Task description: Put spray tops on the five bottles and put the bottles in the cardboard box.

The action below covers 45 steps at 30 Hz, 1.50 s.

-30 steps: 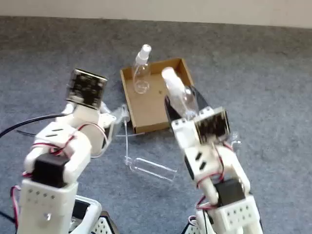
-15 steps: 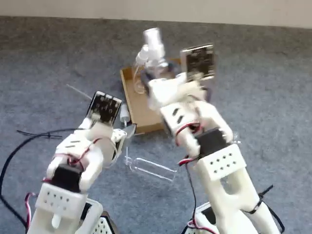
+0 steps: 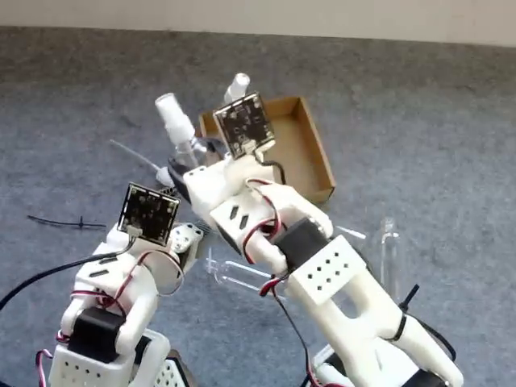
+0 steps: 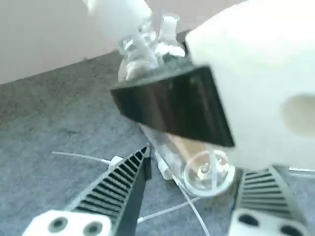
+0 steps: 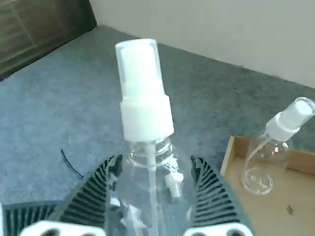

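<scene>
Two bottles already wear white spray tops. The capped bottle (image 5: pixel 268 157) stands inside the cardboard box (image 3: pixel 310 157). The held bottle (image 5: pixel 145 113) is clamped by its clear body in the right gripper (image 5: pixel 155 177), top uppermost and free, just outside the box above the carpet (image 3: pixel 81 97). The left gripper (image 4: pixel 197 167) sits below with jaws spread and the bottle's round base between them, probably to steady or receive it. A bare bottle (image 3: pixel 250 278) lies between the arms, near a loose spray top (image 4: pixel 114 160). No label or lettering is legible on bottles or box.
</scene>
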Motion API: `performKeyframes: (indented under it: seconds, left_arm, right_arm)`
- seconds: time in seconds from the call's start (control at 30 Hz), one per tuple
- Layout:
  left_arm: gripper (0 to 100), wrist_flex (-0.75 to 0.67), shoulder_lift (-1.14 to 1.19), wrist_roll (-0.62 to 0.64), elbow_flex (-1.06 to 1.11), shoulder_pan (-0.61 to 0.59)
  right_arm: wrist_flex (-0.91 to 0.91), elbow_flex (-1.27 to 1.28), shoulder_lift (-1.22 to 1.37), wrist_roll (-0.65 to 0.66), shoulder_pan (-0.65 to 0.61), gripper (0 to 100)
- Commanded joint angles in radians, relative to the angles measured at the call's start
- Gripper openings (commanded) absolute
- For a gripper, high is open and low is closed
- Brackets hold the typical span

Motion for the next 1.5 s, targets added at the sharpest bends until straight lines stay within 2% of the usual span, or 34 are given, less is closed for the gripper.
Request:
performKeyframes:
  seconds: [0.0,0.1,0.23,0.37,0.47,0.57,0.7,0.8,0.97,1.07,1.23,1.47]
  left_arm:
    - [27,0.002,-0.002,-0.005,0.016,-0.015]
    - [27,-0.060,-0.002,-0.005,0.045,-0.054]
    - [27,-0.066,-0.002,-0.005,0.051,-0.064]
    - [27,-0.068,-0.002,-0.005,0.053,-0.067]
    - [27,-0.066,-0.004,-0.005,0.053,-0.068]
    - [27,-0.066,-0.012,-0.005,0.054,-0.062]
    - [26,-0.072,-0.013,-0.006,0.076,-0.071]
    - [22,-0.072,-0.015,-0.008,0.113,-0.071]
    - [20,-0.074,-0.015,-0.008,0.124,-0.074]
    - [20,-0.109,-0.013,-0.002,0.131,-0.125]
    - [20,-0.221,-0.013,-0.002,0.191,-0.159]
    - [20,-0.226,-0.013,-0.005,0.194,-0.159]
  right_arm:
    - [0.125,-0.056,-0.061,-0.009,-0.008,0.4]
    - [0.194,-0.056,-0.110,-0.005,-0.007,0.4]
    - [0.228,-0.050,-0.151,0.066,-0.007,0.4]
    - [0.228,-0.050,-0.160,0.074,0.019,0.4]
    - [0.225,-0.048,-0.159,0.074,0.085,0.4]
    - [0.216,-0.054,-0.150,0.074,0.203,0.4]
    - [0.065,-0.058,-0.061,0.075,0.381,0.4]
    - [-0.084,-0.058,0.065,0.075,0.460,0.4]
    - [-0.364,-0.058,0.280,0.074,0.472,0.4]
    - [-0.503,-0.074,0.392,0.074,0.472,0.4]
    - [-0.533,-0.232,0.602,0.074,0.473,0.4]
    - [-0.538,-0.430,0.803,0.069,0.475,0.4]
